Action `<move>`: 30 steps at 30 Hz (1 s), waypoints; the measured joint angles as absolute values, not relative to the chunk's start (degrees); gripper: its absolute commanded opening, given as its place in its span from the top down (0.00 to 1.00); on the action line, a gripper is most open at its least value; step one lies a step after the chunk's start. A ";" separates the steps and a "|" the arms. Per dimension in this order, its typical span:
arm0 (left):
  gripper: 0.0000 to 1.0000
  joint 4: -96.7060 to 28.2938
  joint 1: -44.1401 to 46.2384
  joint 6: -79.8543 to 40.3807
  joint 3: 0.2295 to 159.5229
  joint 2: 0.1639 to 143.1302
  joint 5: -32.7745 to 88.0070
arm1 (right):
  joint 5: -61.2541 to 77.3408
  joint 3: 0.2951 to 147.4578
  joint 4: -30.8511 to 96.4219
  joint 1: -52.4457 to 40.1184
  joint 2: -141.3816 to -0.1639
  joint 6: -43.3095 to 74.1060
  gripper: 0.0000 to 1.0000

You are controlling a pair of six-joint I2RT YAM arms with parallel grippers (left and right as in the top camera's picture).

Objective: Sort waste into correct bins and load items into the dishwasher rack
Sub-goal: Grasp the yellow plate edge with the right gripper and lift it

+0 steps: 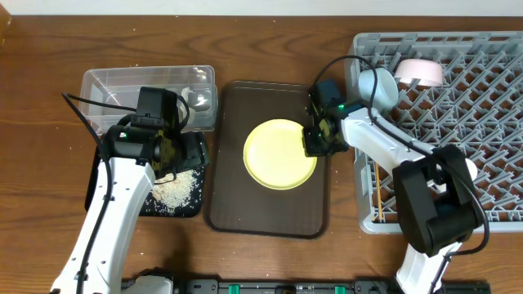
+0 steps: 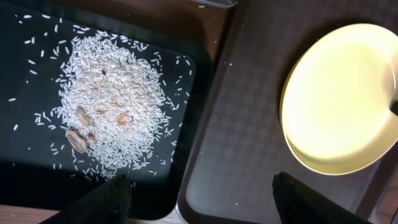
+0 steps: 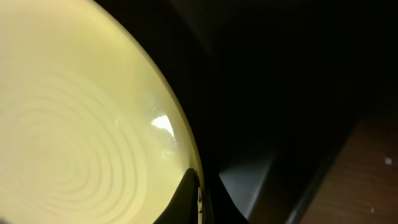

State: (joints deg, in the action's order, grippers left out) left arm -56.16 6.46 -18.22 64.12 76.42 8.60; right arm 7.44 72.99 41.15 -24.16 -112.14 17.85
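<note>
The round yellow plate lies in the dark brown serving tray. My right gripper is shut on the plate's right rim; in the right wrist view one finger lies on top of the plate and the other under it. My left gripper is open and empty, above the border between the black tray and the serving tray. The rice heap lies in the black tray, with a few brown bits. The plate also shows in the left wrist view. The green-yellow wrapper is not in view.
The clear tub stands behind the black tray and holds a small pale object. The grey dishwasher rack at the right holds a light blue bowl, a pale bowl and chopsticks.
</note>
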 measured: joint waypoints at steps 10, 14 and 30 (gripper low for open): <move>0.24 -56.16 6.46 -18.22 64.12 76.42 8.60 | -0.16 73.67 44.64 -21.78 -92.12 15.64 0.99; 0.24 -56.16 6.46 -18.22 64.12 76.42 8.60 | -10.20 74.76 44.99 -19.94 -81.08 13.08 0.99; 0.24 -56.18 6.46 -18.22 64.12 76.42 8.60 | -51.94 74.89 45.91 -6.61 -74.48 2.68 0.98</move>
State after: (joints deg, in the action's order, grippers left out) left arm -56.18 6.46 -18.22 64.12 76.42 8.60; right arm -51.94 74.89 45.91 -6.61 -74.48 2.68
